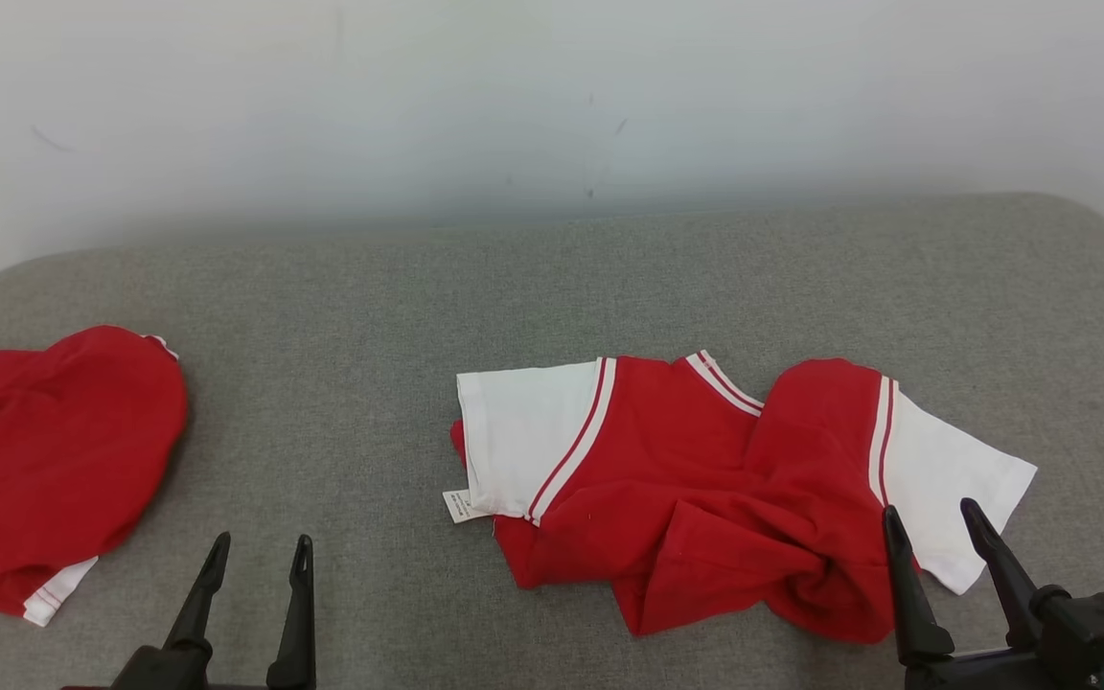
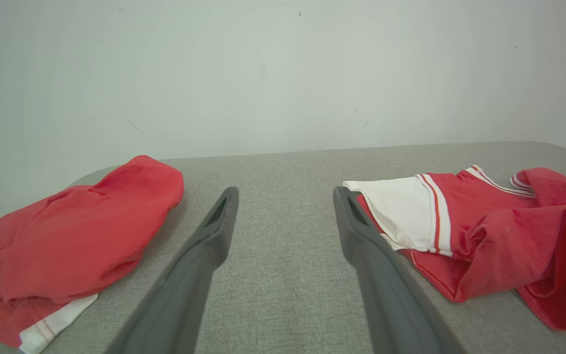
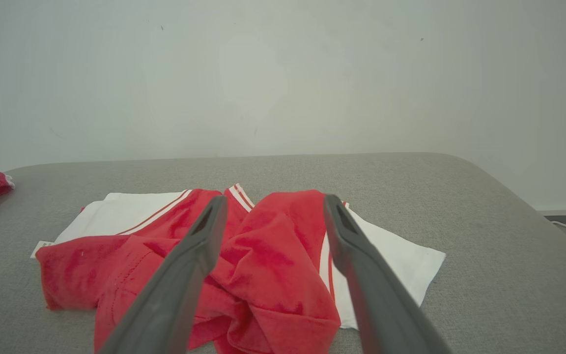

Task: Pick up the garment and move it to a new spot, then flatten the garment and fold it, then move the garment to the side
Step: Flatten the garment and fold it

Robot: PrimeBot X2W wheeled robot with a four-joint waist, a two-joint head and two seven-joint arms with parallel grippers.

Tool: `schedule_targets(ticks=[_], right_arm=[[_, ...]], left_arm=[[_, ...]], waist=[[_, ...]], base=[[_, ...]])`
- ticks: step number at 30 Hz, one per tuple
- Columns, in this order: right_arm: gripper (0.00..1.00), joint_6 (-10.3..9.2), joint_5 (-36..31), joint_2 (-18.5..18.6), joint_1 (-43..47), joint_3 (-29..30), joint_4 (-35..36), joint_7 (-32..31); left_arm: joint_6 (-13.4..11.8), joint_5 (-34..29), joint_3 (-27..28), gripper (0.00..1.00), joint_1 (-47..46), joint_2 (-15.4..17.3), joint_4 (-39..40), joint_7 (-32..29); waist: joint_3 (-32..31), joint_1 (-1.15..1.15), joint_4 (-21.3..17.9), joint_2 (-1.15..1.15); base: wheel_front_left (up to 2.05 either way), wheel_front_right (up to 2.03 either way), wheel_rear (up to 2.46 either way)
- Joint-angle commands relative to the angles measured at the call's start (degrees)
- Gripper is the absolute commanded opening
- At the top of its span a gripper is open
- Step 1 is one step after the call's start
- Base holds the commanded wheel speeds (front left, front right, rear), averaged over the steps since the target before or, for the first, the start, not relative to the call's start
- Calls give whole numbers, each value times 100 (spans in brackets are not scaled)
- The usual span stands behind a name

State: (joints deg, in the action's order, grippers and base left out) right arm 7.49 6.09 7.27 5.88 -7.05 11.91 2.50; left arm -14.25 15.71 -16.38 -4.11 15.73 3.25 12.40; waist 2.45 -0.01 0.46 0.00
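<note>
garment [image 1: 705,479]: red w/ white sleeves, crumpled, centre-right on grey surface [image 1: 370,307].
R jaws: spread, empty; tips over garment's right end, where red body meets white sleeve. Touching the cloth or not: can't tell.
L jaws: spread, empty; above bare surface, garment's other white sleeve just beside them, to their right.
2nd garment [image 1: 54,460]: red heap, far left, well apart from the first.
hidden: garment's lower half bunched in folds, neckline partly covered; tag [image 1: 461,505] print too small to read; 2nd garment cut by frame edge.

Soft matt cloth garment [image 1: 705,479] lies on coarse woven grey tabletop [image 1: 370,316].
</note>
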Motion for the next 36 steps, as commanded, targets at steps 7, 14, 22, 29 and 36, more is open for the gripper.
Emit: schedule_targets(ticks=[7,14,22,29,36], right_arm=[[100,0,37,-23,9,28,48,-31],[100,0,82,17,-69,47,-32,-37],[100,0,100,-24,-175,18,-84,28],[100,0,131,-67,-306,-20,-189,146],[100,0,124,-113,-382,-15,-279,222]], left_arm=[[269,113,-381,100,-189,-100,158,-165],[883,241,-1202,100,-511,-404,160,-667],[1544,523,-2005,100,-851,-816,-132,-1171],[1840,881,-2228,100,-1336,-1095,-835,-1326],[1898,1128,-2181,100,-1779,-1194,-1554,-1225]], waist=[[93,1,47,0],[164,1,-30,0],[313,1,-231,0],[522,1,-556,0],[643,1,-814,0]], base=[[0,0,0],[0,0,0],[0,0,0],[0,0,0],[0,0,0]])
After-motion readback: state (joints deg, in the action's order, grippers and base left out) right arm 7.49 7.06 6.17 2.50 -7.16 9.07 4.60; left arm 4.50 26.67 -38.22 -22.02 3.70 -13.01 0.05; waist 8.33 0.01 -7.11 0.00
